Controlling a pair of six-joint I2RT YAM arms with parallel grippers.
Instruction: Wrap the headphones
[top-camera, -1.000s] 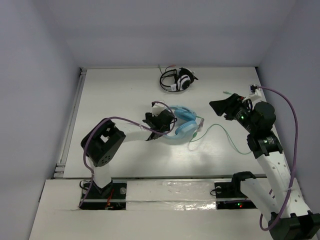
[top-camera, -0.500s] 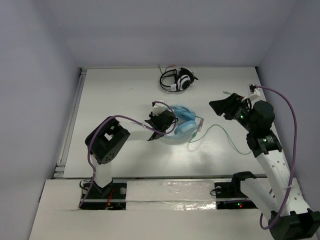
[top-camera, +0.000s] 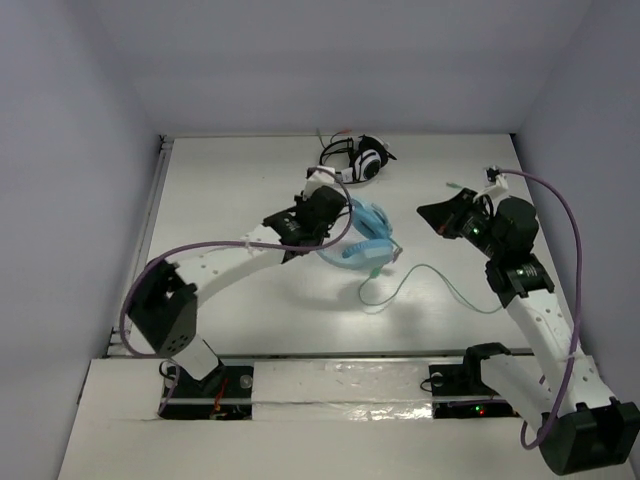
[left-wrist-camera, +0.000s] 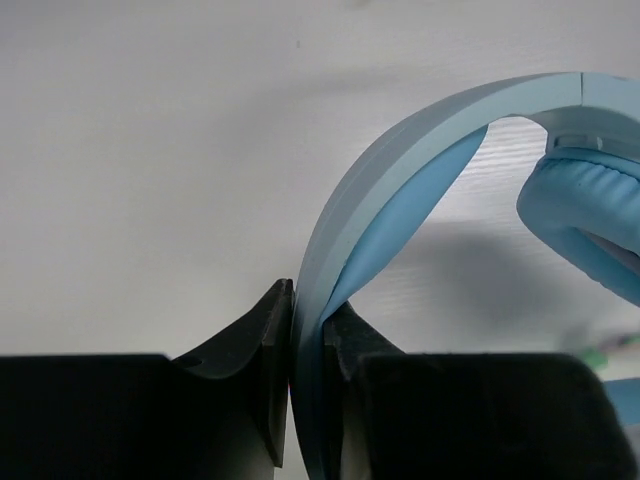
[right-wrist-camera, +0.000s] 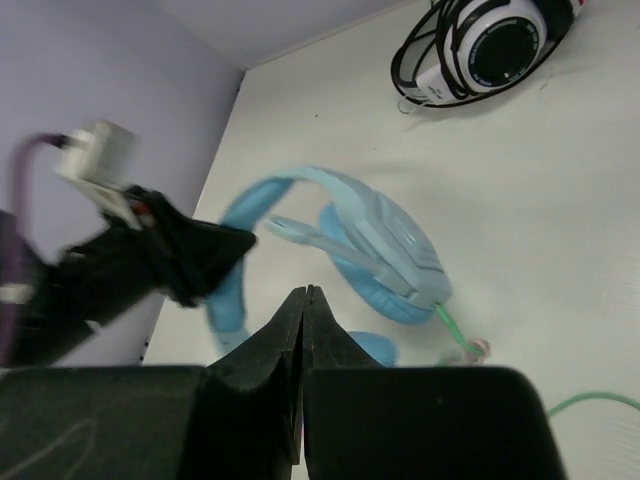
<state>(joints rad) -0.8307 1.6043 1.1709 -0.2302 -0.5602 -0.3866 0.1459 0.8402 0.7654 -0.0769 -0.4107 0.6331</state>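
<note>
Two pincers are over the worktop (top-camera: 230, 200), and only one of them holds something. The left pincer (top-camera: 335, 222) is pinching the light blue headphones (top-camera: 362, 240) by the headband (left-wrist-camera: 400, 150). In the left wrist view its two dark fingers (left-wrist-camera: 262, 345) press on both faces of the band, which curves up and away from them to a padded earcup (left-wrist-camera: 585, 215) just beyond the pincer on its right side. A soft shadow lies on the worktop under this cup, but I cannot tell if the cups touch the surface. The right pincer (top-camera: 437, 215) is well apart from the headphones and points toward them. Its tips are pressed together, and the right wrist view shows nothing between them. From the headphones, the thin pale green cable (top-camera: 430, 275) lies loose on the worktop. It makes a curve between the two pincers and then passes on the side of the right pincer that is nearer to the arm bases. The smaller black-and-white headphones (top-camera: 358, 160) rest on the worktop beyond the left pincer, near it but not touching it.
</note>
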